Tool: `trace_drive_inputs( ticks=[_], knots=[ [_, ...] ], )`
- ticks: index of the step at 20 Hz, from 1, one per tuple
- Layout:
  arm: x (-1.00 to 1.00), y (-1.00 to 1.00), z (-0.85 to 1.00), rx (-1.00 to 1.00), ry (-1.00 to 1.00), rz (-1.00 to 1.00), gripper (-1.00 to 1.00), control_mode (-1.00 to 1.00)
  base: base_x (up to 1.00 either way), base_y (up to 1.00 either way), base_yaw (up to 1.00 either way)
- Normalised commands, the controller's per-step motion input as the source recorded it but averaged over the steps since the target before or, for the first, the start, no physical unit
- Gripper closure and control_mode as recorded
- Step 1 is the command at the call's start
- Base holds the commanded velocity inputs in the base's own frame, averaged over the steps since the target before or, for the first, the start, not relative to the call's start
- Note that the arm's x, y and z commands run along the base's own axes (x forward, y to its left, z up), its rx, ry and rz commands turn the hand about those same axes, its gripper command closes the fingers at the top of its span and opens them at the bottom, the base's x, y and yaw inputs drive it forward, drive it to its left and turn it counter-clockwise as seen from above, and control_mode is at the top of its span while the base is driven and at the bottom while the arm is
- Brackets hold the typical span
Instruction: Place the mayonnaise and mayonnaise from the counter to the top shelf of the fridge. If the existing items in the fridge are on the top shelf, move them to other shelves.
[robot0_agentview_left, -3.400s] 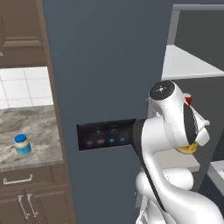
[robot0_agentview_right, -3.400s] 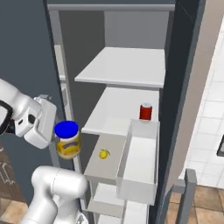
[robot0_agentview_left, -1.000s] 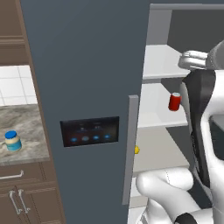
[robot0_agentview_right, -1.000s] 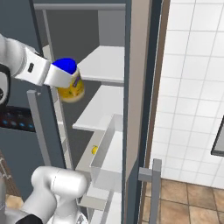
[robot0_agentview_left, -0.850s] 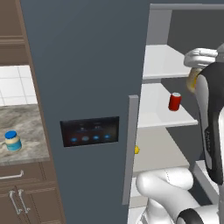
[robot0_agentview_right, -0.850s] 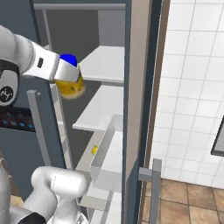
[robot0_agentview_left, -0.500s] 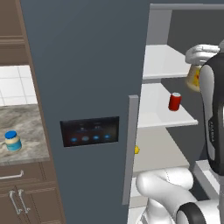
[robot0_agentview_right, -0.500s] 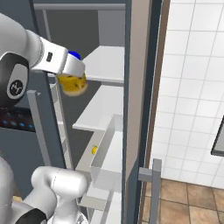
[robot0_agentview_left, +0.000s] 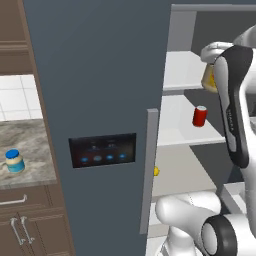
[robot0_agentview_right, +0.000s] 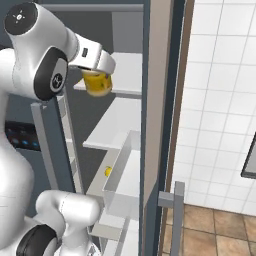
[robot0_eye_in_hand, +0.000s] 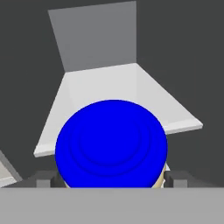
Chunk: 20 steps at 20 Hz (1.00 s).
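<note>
My gripper (robot0_agentview_right: 98, 74) is shut on the cream-yellow mayonnaise jar (robot0_agentview_right: 97, 84), its fingertips (robot0_eye_in_hand: 176, 179) flanking the blue lid (robot0_eye_in_hand: 112, 144). The jar (robot0_agentview_left: 208, 81) hangs at the front edge of the top shelf (robot0_eye_in_hand: 109, 85) of the open fridge (robot0_agentview_left: 100, 90), partly hidden by my arm in the left base view. The second, whitish mayonnaise jar (robot0_agentview_left: 14, 161) stands on the counter (robot0_agentview_left: 35, 150) left of the fridge. A red can (robot0_agentview_left: 199, 116) sits on the shelf below the top shelf (robot0_agentview_left: 181, 70). A tiny yellow ball (robot0_agentview_right: 107, 171) lies on a lower shelf.
The fridge door (robot0_agentview_left: 107, 150) with its grey handle (robot0_agentview_left: 148, 170) stands between the counter and the interior. A white door bin (robot0_agentview_right: 122, 175) juts out at the right. White tiled wall (robot0_agentview_right: 220, 100) lies right of the fridge.
My arm has carried the jar forward and up, from in front of the fridge to the front edge of the top shelf. The can, ball and counter jar have not moved.
</note>
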Motion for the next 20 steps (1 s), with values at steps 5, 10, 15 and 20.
trace_drive_inputs(
  ticks=[5, 10, 15, 20],
  knots=[
    [0.92, -0.34, 0.0, 0.0, 0.0, 0.09, 1.0, -1.0, 0.0, 0.0, 0.0],
    [0.77, -0.14, -0.01, 0.0, 0.0, 0.05, 1.0, -1.0, 0.0, 0.0, 0.0],
    [0.76, 0.0, -0.16, 0.0, 0.0, 0.0, 1.0, -1.0, 0.0, 0.0, 0.0],
    [0.76, -0.03, -0.3, 0.0, 0.0, 0.0, 1.0, -1.0, 0.0, 0.0, 0.0]
  ],
)
